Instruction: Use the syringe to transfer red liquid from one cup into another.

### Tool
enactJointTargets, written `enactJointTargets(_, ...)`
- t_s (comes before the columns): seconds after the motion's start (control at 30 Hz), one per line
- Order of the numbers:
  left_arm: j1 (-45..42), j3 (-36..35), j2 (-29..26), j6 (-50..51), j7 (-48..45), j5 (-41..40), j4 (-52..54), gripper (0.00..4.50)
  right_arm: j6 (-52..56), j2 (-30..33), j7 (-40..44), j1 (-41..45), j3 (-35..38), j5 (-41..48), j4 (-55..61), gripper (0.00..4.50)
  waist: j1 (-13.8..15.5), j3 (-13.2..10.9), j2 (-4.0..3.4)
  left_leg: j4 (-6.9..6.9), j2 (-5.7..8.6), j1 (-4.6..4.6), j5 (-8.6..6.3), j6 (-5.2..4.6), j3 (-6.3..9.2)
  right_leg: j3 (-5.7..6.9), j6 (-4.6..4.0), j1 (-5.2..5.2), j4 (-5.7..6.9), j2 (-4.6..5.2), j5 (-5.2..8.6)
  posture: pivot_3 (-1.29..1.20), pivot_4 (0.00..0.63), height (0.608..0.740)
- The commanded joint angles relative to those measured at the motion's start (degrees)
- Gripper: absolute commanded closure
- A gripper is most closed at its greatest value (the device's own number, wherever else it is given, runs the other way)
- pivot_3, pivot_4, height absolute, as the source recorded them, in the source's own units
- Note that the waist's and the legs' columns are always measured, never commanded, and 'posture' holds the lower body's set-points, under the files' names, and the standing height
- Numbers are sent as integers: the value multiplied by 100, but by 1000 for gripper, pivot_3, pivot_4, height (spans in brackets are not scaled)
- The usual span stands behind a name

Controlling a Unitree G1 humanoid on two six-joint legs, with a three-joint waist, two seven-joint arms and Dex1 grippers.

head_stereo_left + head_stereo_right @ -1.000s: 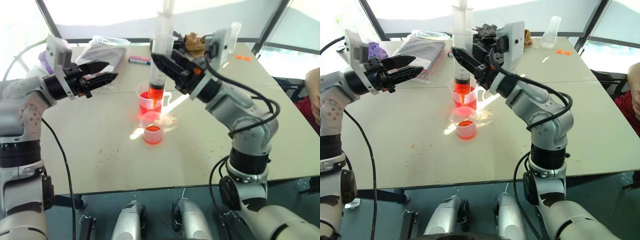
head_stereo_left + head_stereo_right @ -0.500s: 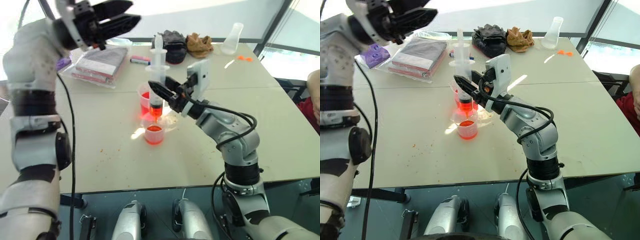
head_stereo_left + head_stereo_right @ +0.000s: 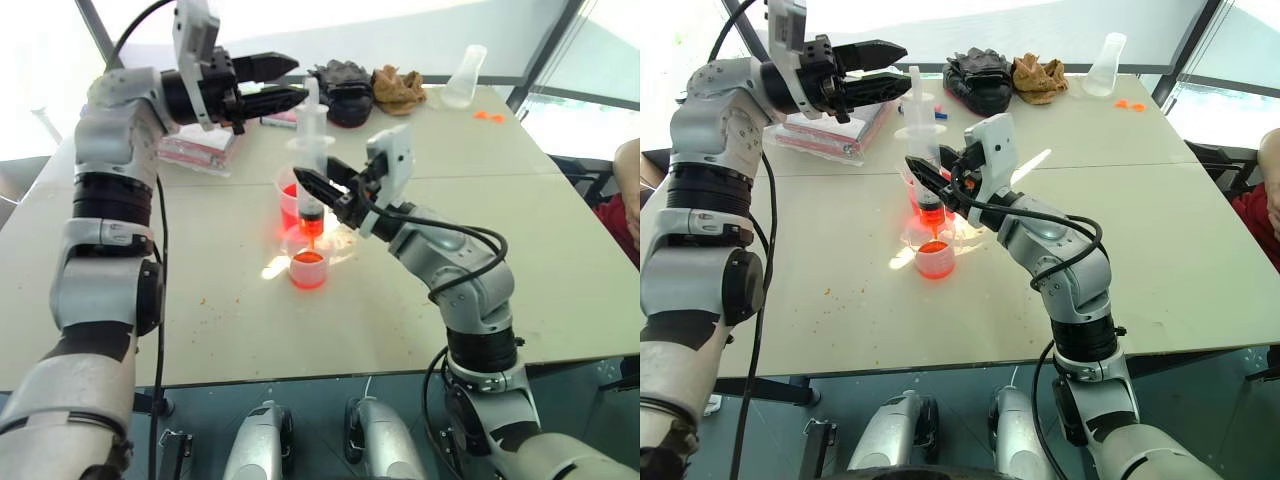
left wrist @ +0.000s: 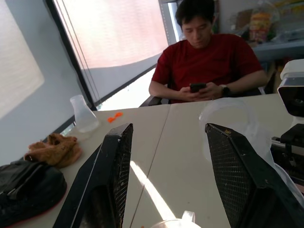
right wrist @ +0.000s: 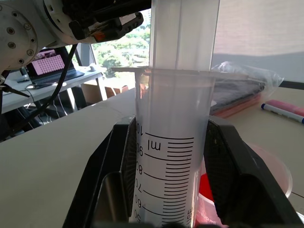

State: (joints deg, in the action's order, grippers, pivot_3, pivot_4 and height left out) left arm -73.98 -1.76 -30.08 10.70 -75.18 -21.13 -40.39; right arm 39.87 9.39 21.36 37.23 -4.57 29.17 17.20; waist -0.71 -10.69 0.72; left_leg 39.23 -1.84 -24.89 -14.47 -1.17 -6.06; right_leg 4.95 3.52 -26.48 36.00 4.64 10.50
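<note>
Right gripper (image 3: 312, 188) clamped on syringe (image 3: 311, 160), upright, clear barrel, red liquid (image 3: 311, 214) low inside, orange tip over short cup (image 3: 307, 268) holding red. Handled cup (image 3: 290, 203) behind, also red. Left gripper (image 3: 278, 82) spread wide, empty, near plunger top.

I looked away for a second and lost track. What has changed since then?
The left gripper, open, rose and swung in to the plunger top. The right gripper lowered the syringe toward the short cup. The right grip is unchanged; both cups and the flask stayed put.
</note>
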Motion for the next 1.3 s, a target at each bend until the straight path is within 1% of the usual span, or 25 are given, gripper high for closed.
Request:
enactJointTargets(0.03, -198, 119, 102, -94, -202, 114, 102, 1953, -316, 52, 176, 46, -138, -154, 204, 3007, 1, 0, 0, 0, 0, 0, 0, 0, 0, 0, 0, 0, 0, 0, 0, 0, 150, 740)
enactJointTargets(0.13, -181, 163, 171, -20, -378, 108, 189, 1953, -390, 76, 233, 26, -181, -249, 164, 3007, -9, 0, 0, 0, 1, 0, 0, 0, 0, 0, 0, -1, 0, 0, 0, 0, 150, 740)
enactJointTargets(0.2, -103, 237, 169, 57, -589, 99, 322, 2508, -403, 64, 247, 31, -158, -281, 139, 3007, -22, 0, 0, 0, 1, 0, 0, 0, 0, 0, 0, -2, 1, -2, 0, 0, 150, 740)
enactJointTargets(0.37, 80, 303, 182, 248, -732, 96, 646, 3738, -358, 32, 248, 90, -34, -274, 157, 3007, -18, 0, 0, 0, 0, 0, 0, 0, 1, 0, 0, -2, 1, -3, 0, 0, 150, 740)
enactJointTargets(0.43, 185, 370, 164, 285, -775, 149, 761, 4355, -352, 23, 246, 121, -4, -266, 154, 3007, -18, 0, 0, 0, -1, 0, 0, 0, 1, 0, 0, -1, 1, -2, 0, 0, 150, 740)
enactJointTargets(0.47, 235, 396, 159, 303, -775, 172, 820, 4448, -339, 21, 242, 134, 13, -256, 166, 3007, -18, 0, 0, 0, -2, 0, 0, 0, 1, 0, 0, -1, 1, -2, 0, 0, 150, 740)
enactJointTargets(0.7, 634, 523, 112, 484, -775, 275, 1183, 4448, -188, 60, 255, 369, 183, -92, 264, 3007, -13, 0, 0, 0, -3, 0, 0, 0, 3, 0, 0, -1, 1, -2, 0, 0, 150, 740)
enactJointTargets(1.0, 677, 431, 179, 582, -557, 233, 1255, 4448, 58, 300, 343, 630, 363, 179, 454, 3007, -8, 0, 0, 0, -2, 0, 0, -1, 4, 0, 0, -1, 1, -1, 0, 0, 150, 740)
enactJointTargets(1.13, 795, 440, 177, 667, -558, 202, 1378, 4448, 240, 348, 253, 753, 561, 396, 519, 3007, -9, 0, 0, 0, -2, 0, 0, 0, 3, 0, 0, -1, 1, -1, 0, 0, 150, 740)
enactJointTargets(1.3, 1030, 508, 189, 797, -546, 190, 1602, 4448, 419, 318, 107, 851, 631, 581, 647, 3007, -10, 0, 0, 0, -3, 0, 0, 0, 4, 0, 0, -1, 1, -1, 0, 0, 150, 740)
